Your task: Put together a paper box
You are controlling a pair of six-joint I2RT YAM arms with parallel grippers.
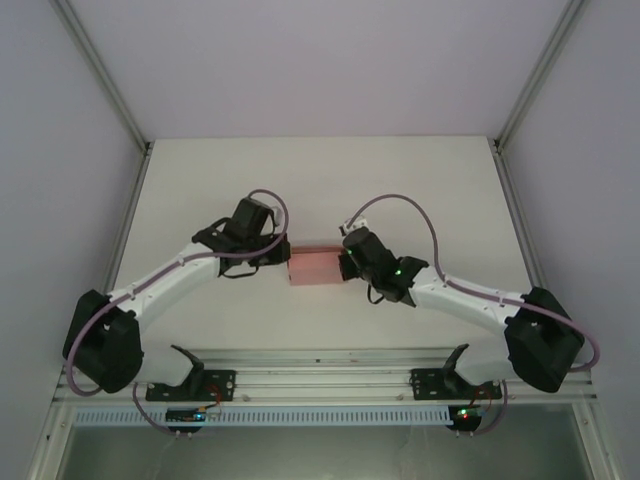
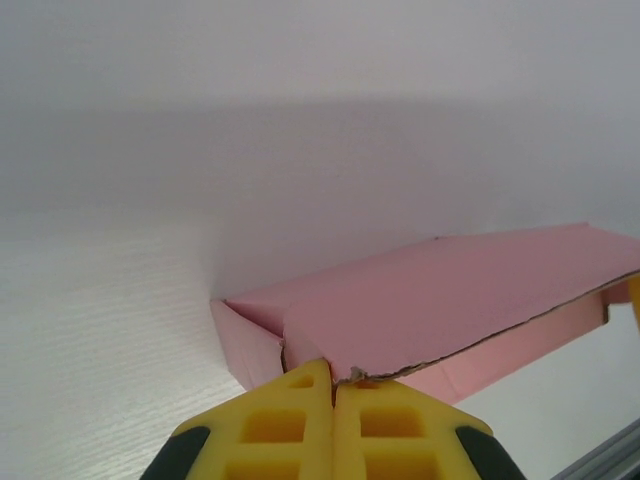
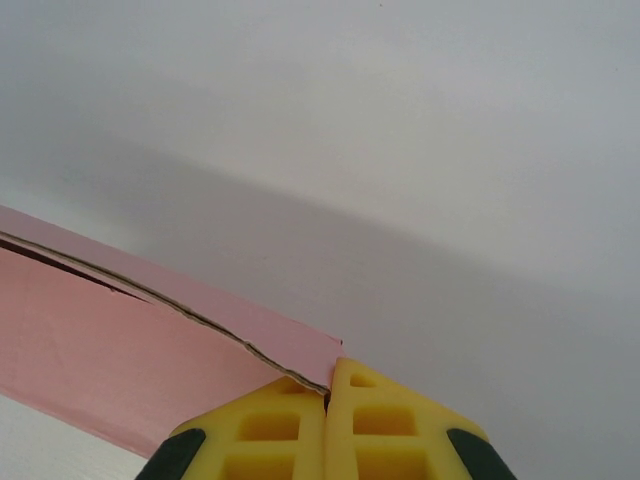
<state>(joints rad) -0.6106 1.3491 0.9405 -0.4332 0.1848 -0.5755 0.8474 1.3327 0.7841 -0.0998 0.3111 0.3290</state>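
The paper box (image 1: 315, 268) is a small flat salmon-pink rectangle held above the white table (image 1: 320, 180) between my two arms. My left gripper (image 1: 284, 262) is at its left end and my right gripper (image 1: 343, 266) at its right end. In the left wrist view the yellow fingers of the left gripper (image 2: 335, 372) are shut together, their tips touching a frayed corner of the box's top panel (image 2: 450, 300). In the right wrist view the right gripper (image 3: 328, 385) is shut too, tips against the corner of the box (image 3: 100, 350), whose lid edge gapes slightly.
An aluminium rail (image 1: 320, 375) carrying both arm bases runs along the near table edge, and its corner shows in the left wrist view (image 2: 600, 455). White walls and metal frame posts (image 1: 105, 75) enclose the table on three sides.
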